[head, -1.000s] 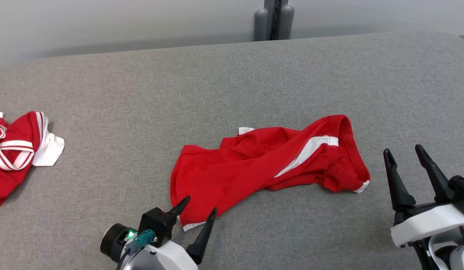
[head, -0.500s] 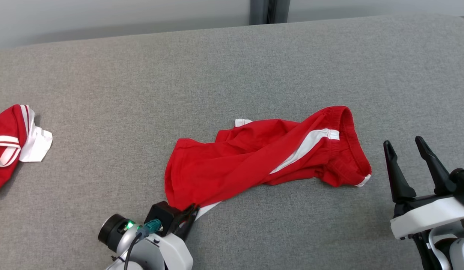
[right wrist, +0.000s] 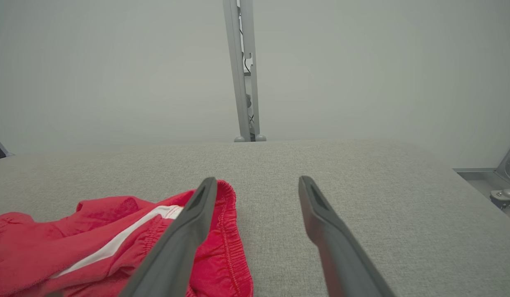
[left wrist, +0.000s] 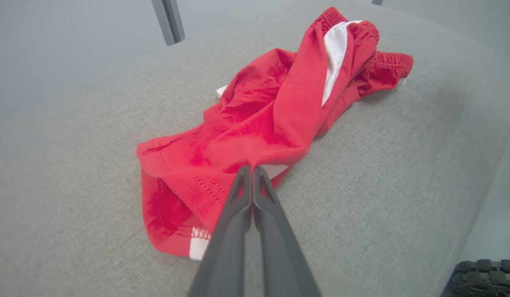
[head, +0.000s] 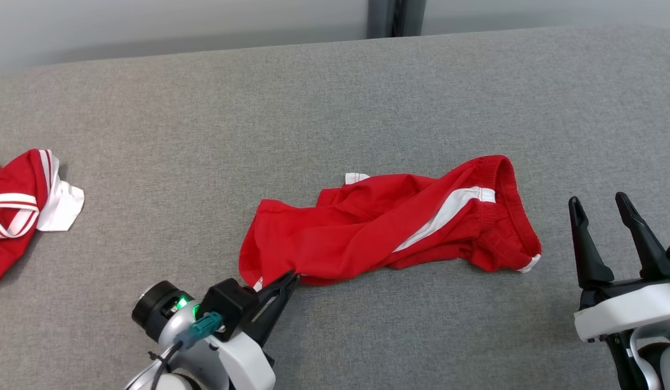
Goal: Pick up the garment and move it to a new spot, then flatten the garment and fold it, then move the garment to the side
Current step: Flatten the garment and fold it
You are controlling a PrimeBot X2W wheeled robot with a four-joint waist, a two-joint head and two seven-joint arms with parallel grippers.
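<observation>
Centre of grey padded surface [head: 335, 108] occupied by crumpled garment [head: 389, 227], red shorts with a white side stripe, stretched left to right: elastic waistband at the right end, leg hems at the left end, a small white corner poking out on the far side. At the near left, left gripper [head: 291, 277] reaching in from the near edge, fingers pressed together and pinching the near-left hem of the garment. In the left wrist view, tips closed on a red fold just beside a strip of white hem, cloth gathered towards them. To the right, right gripper [head: 597, 198] just beyond the waistband and apart from it, fingers spread wide, pointing away, holding nothing; waistband end and grey surface between them in the right wrist view. At the left edge of the head view, second red-and-white garment [head: 15, 211] in a heap, well apart from the shorts. Beyond the far edge, grey post [head: 395, 16] upright against pale wall [head: 150, 21].
</observation>
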